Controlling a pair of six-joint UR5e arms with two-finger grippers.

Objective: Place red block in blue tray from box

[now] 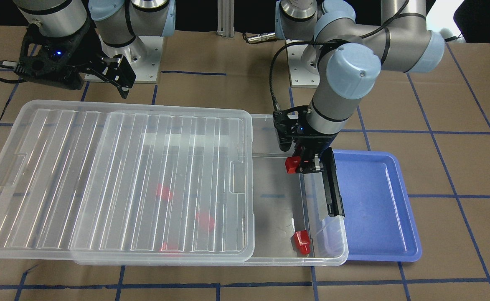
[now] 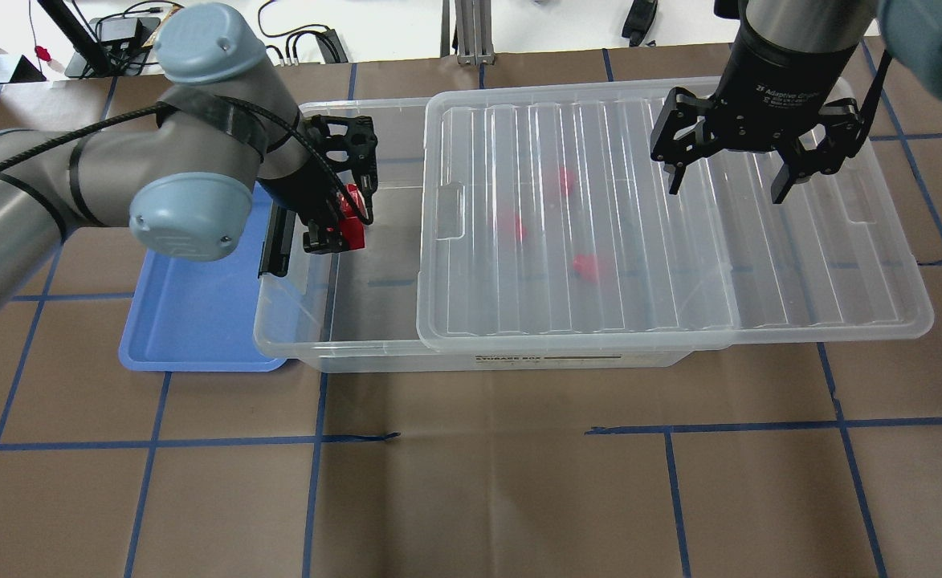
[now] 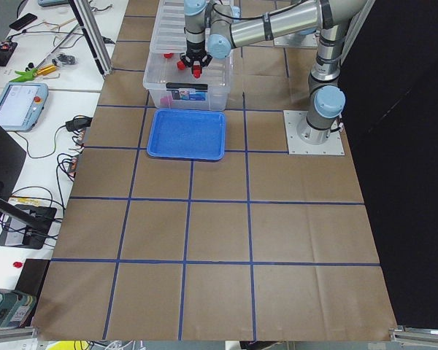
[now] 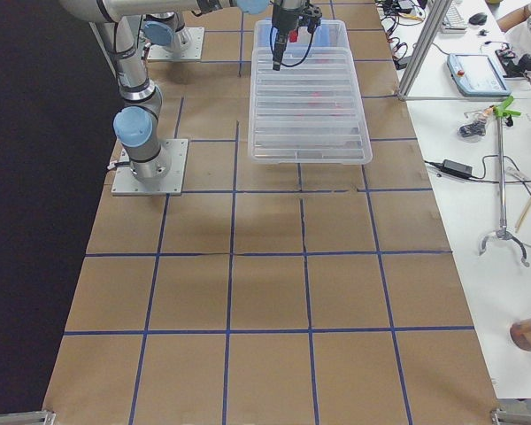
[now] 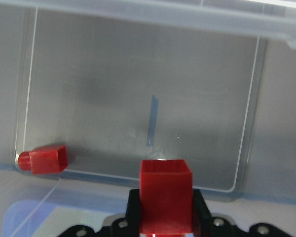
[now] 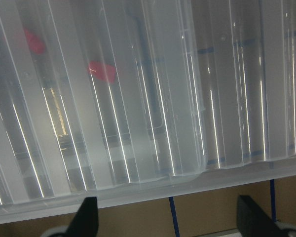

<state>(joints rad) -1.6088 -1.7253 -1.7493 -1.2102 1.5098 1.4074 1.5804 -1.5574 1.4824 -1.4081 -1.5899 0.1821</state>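
Note:
My left gripper [image 1: 301, 164] [image 2: 344, 229] is shut on a red block [image 1: 291, 164] [image 2: 351, 225] [image 5: 166, 195] and holds it above the uncovered end of the clear box [image 1: 276, 209] [image 2: 358, 321], close to its black latch bar [image 1: 334, 184]. The blue tray [image 1: 374, 205] [image 2: 189, 313] [image 3: 187, 134] lies just beyond that end, partly under the box rim. A second red block [image 1: 301, 242] [image 5: 43, 160] lies in the box corner. Three more red blocks [image 2: 585, 265] show blurred under the ribbed lid [image 1: 115, 179] [image 2: 663, 217]. My right gripper [image 1: 121, 81] [image 2: 727, 172] is open and empty above the lid's far end.
The lid is slid sideways and overhangs the box toward my right. The table is brown cardboard with blue tape lines [image 2: 487, 433]. The two arm bases [image 1: 144, 58] stand at the table's back edge. Benches with tools flank the table in the side views.

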